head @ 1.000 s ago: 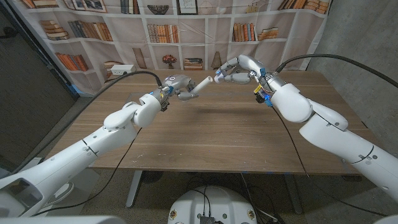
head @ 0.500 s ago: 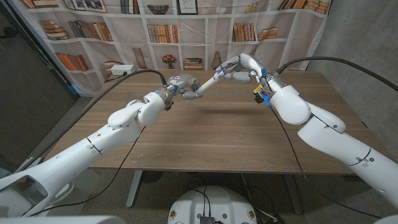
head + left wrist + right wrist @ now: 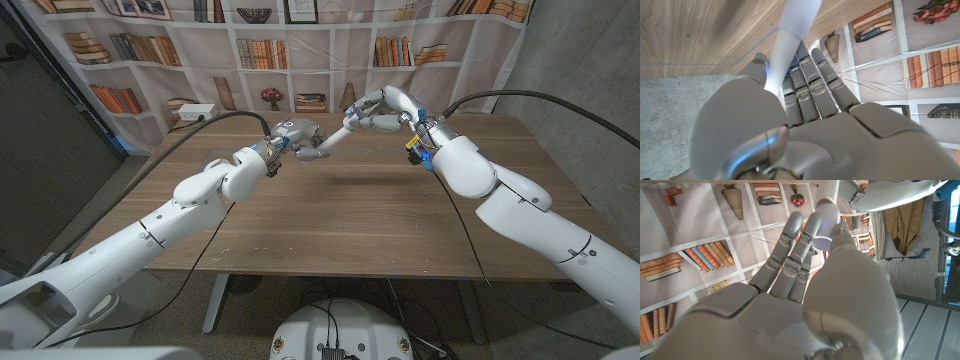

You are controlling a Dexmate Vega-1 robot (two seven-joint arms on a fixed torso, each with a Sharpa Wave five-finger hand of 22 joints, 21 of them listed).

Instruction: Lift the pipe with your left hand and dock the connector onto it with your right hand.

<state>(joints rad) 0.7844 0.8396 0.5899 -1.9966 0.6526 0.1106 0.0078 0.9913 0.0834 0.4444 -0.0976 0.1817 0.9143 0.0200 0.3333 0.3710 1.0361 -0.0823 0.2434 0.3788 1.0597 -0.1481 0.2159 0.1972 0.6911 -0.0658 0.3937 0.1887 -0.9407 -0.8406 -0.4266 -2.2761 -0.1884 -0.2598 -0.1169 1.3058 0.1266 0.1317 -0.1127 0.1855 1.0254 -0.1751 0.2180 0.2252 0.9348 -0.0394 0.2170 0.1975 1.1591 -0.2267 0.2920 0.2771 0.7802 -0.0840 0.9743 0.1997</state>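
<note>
Over the table's far middle, my left hand [image 3: 292,132] holds a white pipe [image 3: 325,142] that slants up and to the right. Its free end meets a small white connector [image 3: 351,121] held at the fingertips of my right hand [image 3: 378,112]. Whether the connector is seated on the pipe cannot be told from the head view. In the left wrist view the pipe [image 3: 790,40] runs out between the thumb and fingers of my left hand [image 3: 805,125]. In the right wrist view my right hand [image 3: 790,295] holds the connector [image 3: 826,217] in line with the pipe [image 3: 827,187].
The wooden table [image 3: 330,220] lies bare below both hands. A printed bookshelf backdrop [image 3: 270,50] hangs behind its far edge. Black cables [image 3: 520,92] arc above each forearm. My left hand [image 3: 880,192] also shows in the right wrist view.
My left hand has moved right with the pipe, closing the gap until the pipe's end reached the connector. My right hand has barely moved.
</note>
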